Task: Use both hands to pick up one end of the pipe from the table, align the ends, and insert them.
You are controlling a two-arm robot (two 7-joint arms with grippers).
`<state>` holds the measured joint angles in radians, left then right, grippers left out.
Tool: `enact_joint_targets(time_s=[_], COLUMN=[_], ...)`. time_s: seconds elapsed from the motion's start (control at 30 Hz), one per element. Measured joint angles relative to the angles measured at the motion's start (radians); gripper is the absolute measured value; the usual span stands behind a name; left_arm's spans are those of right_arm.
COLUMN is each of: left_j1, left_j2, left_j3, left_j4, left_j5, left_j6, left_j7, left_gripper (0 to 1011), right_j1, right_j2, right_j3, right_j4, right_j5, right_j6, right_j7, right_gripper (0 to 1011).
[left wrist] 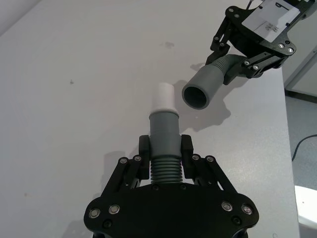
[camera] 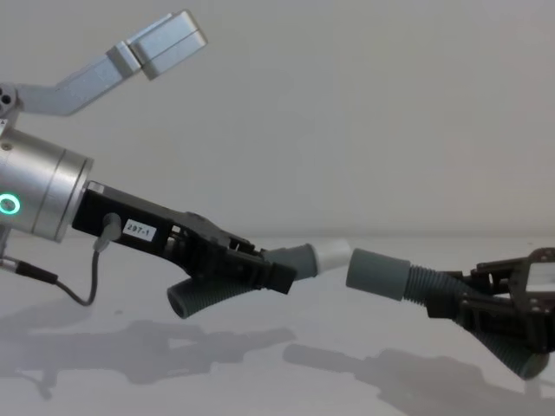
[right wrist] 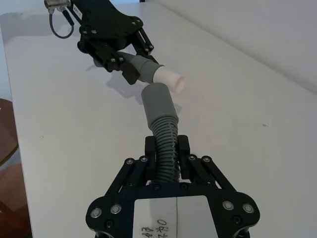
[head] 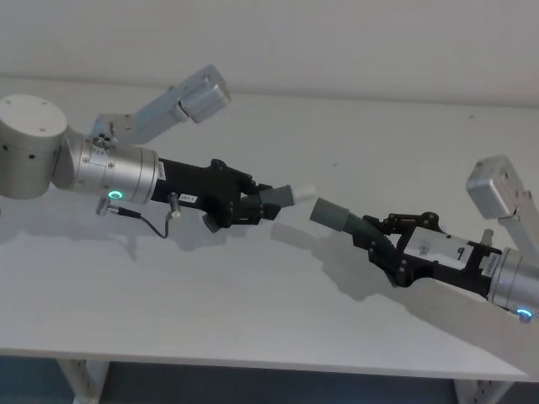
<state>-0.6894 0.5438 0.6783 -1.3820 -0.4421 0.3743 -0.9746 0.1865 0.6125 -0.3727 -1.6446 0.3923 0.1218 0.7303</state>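
Hovering above the matte white worktop point(head: 253, 320), two short ribbed dark-grey hose pieces are held near the scene's middle. The left piece point(head: 271, 199) is clamped on its ribbed section by the black plastic jaws of the left gripper point(head: 253, 206); its smooth narrow cuff point(head: 296, 193), ending in a whitish tip, is pointed right. The right piece point(head: 360, 227) is grasped likewise by the jaws of the right gripper point(head: 376, 241), its wider cylindrical sleeve point(head: 330, 212) turned left, open-mouthed. Tip and sleeve mouth are seen close together but apart, the tip slightly higher in the chest view.
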Motion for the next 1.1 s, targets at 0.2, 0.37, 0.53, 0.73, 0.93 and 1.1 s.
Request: enact_joint_targets(time_s=[0.2,0.37,0.53,0.73,0.93,1.1], left_j1=[0.002,0.002,0.002,0.001,-0.001,-0.003], left_j2=[0.007,0.011,0.014,0.017,0.018,0.018], left_j3=[0.003,0.006,0.010,0.014,0.019,0.021], left_j4=[-0.006,-0.009,-0.011,-0.014,-0.015,-0.015], left_j5=[-0.003,-0.006,-0.011,-0.016,-0.023,-0.031], left_j6=[0.006,0.007,0.007,0.006,0.003,-0.001], left_j7=[0.009,0.013,0.013,0.013,0.012,0.010], left_gripper=[353,353,353,353,353,353], right_j1=[0.001,0.003,0.006,0.010,0.014,0.016], right_j2=[0.005,0.008,0.010,0.011,0.011,0.012], right_j3=[-0.002,-0.004,-0.006,-0.008,-0.010,-0.014], right_j4=[-0.001,-0.002,-0.002,0.000,0.005,0.012], right_j5=[0.003,0.006,0.008,0.009,0.011,0.013], right_j6=[0.003,0.005,0.006,0.009,0.013,0.016], right_j7=[-0.005,-0.012,-0.020,-0.031,-0.045,-0.053], right_gripper=[256,256,256,256,256,256])
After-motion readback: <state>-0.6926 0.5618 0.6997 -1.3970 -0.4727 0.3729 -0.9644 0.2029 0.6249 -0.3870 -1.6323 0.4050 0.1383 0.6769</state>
